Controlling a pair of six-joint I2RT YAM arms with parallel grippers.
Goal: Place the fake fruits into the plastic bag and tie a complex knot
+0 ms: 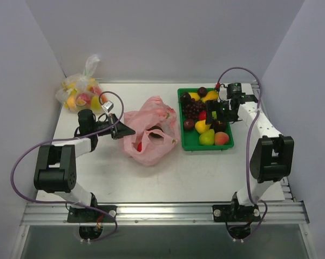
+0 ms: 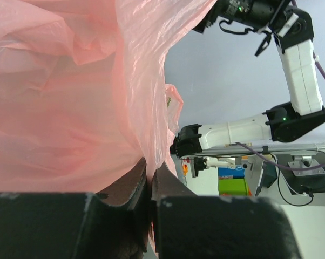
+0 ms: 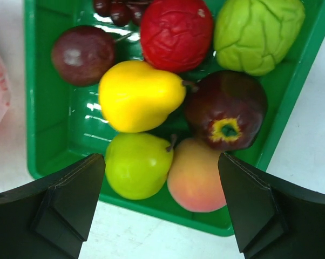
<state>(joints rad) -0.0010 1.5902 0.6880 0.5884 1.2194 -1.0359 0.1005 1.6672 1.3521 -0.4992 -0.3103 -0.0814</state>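
The pink plastic bag (image 1: pixel 151 135) lies crumpled mid-table with its mouth open, and something red (image 1: pixel 139 145) shows inside. My left gripper (image 1: pixel 127 131) is shut on the bag's left edge; in the left wrist view pink film (image 2: pixel 70 97) is pinched between the jaws of the left gripper (image 2: pixel 150 167). My right gripper (image 1: pixel 219 114) hovers open over the green tray (image 1: pixel 190 144). Its open jaws (image 3: pixel 161 157) straddle a green pear (image 3: pixel 138 164) and a peach (image 3: pixel 195 178). Beyond them lie a yellow pear (image 3: pixel 135 97), dark red apple (image 3: pixel 227 110), red fruit (image 3: pixel 176 32), lumpy green fruit (image 3: pixel 257 32) and grapes (image 3: pixel 116 8). No knot shows.
A clear bag of yellow-red fruit (image 1: pixel 81 91) sits at the back left corner. White walls close in the table on three sides. The tray's near rim (image 3: pixel 151 208) lies just below my right fingers. A dark plum (image 3: pixel 81 54) rests in the tray's left part.
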